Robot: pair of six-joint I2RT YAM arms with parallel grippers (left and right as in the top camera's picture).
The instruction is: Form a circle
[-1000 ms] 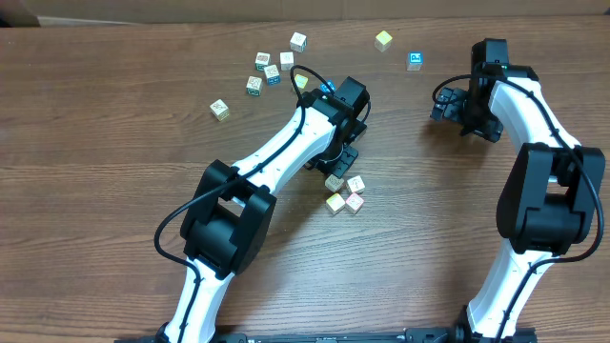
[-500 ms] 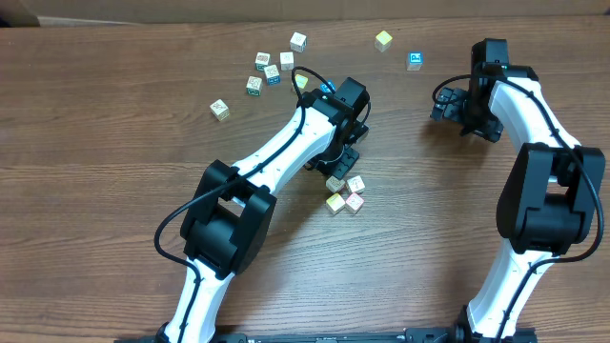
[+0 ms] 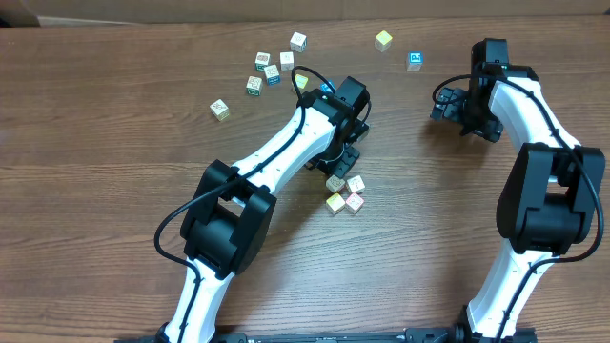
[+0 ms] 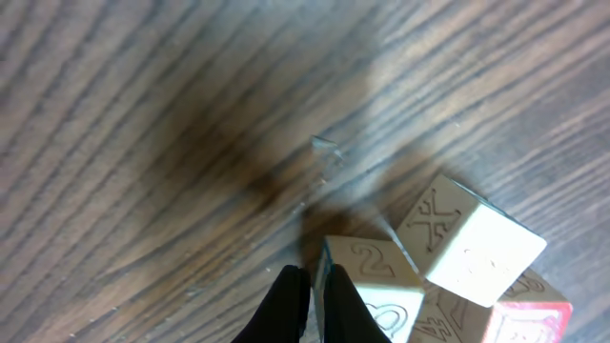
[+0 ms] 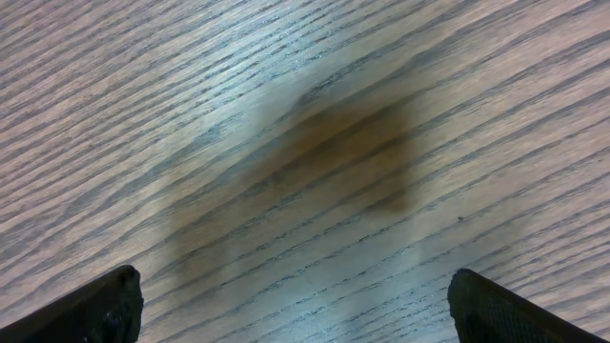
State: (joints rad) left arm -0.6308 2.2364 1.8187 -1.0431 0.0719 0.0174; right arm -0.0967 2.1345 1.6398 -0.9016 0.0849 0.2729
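The task's thing, a tight clump of four small pale printed wooden cubes [image 3: 344, 191], sits near the middle of the brown wood-grain counter [image 3: 105, 181], at about 5 o'clock from the left tool [image 4: 313, 286]. That tool is pinched narrow with nothing between its fingers. Its tips are at the 9 o'clock edge of the cream cube printed with a 2 [image 4: 374, 274], touching it or just short of it. The cream cube printed with an X [image 4: 469, 240] lies just beside that one at 2 o'clock, and a pink-red-edged cube [image 4: 534, 319] at 4 o'clock.

The step looks like nudging, with the closed tips as a pusher. To do it well, press low on the middle of the face, slowly, so the cube slides without twisting and its neighbours are not scattered. A ring wants a small gap at its centre.

The right tool [image 3: 448, 103] hangs wide and empty at 2 o'clock, well apart.
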